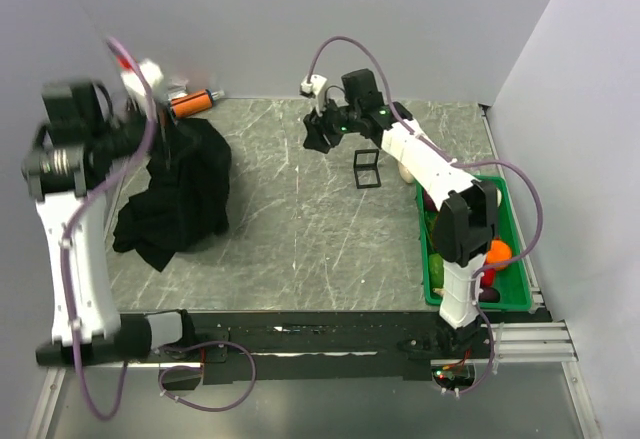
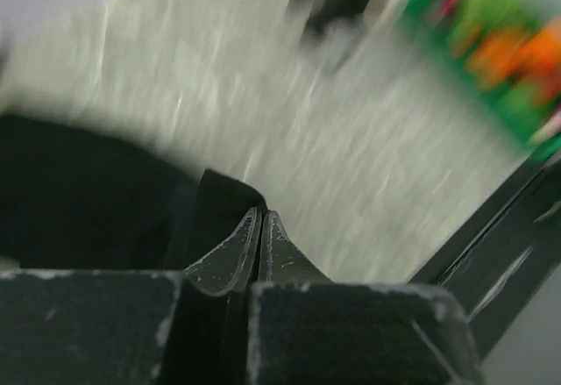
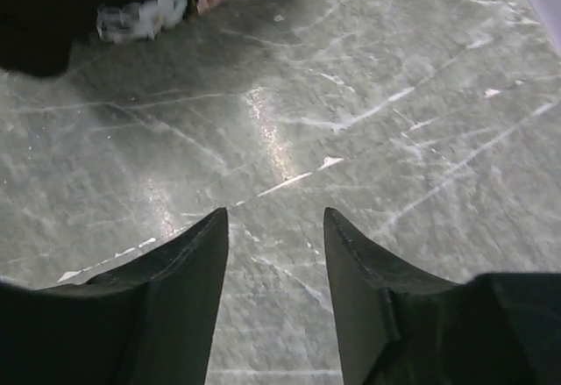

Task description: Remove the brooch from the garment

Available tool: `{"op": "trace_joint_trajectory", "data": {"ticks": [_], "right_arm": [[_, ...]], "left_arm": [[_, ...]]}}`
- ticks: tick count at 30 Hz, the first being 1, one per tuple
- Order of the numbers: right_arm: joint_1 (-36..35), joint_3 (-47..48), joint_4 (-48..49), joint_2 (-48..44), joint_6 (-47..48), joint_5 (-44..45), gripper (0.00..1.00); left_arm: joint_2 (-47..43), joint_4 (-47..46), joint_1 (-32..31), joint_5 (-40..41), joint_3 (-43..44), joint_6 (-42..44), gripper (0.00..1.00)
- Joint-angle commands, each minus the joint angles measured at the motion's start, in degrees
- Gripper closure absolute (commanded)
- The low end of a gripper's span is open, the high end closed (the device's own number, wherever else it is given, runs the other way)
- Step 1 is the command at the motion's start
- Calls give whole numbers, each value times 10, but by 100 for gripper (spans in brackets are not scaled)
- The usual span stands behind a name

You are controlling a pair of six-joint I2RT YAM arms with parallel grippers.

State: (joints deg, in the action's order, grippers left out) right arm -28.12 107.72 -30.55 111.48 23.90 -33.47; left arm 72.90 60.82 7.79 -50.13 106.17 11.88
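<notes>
The garment (image 1: 180, 194) is a black T-shirt bunched in a heap at the table's left, with its top pulled upward. Part of its white and red print shows. My left gripper (image 1: 158, 131) is raised over the heap's top and blurred. In the left wrist view the left gripper (image 2: 261, 212) is shut, with a fold of the black garment (image 2: 219, 201) at its tips. My right gripper (image 1: 318, 137) is open and empty above the back middle of the table, and the right wrist view shows this gripper (image 3: 273, 214) over bare marble. The brooch is not visible in any view.
A small black cube-shaped box (image 1: 367, 167) stands right of the right gripper. A green tray (image 1: 515, 259) with colourful items sits along the right edge. An orange and black object (image 1: 190, 102) lies at the back wall behind the garment.
</notes>
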Motion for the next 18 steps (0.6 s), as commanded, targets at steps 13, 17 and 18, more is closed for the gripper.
{"op": "trace_joint_trajectory", "data": {"ticks": [13,17,18], "right_arm": [[-101,82,178,159,-115,-91,17],[-145,138,266,229,-196,-101,4],[-153,149,277,248,-167,-73,3]], "left_arm": [[-378,181,-32,464,-261,233,99],[-359,181,-33,434,-244,173,99],[-359,181,-33,437,-241,160,99]]}}
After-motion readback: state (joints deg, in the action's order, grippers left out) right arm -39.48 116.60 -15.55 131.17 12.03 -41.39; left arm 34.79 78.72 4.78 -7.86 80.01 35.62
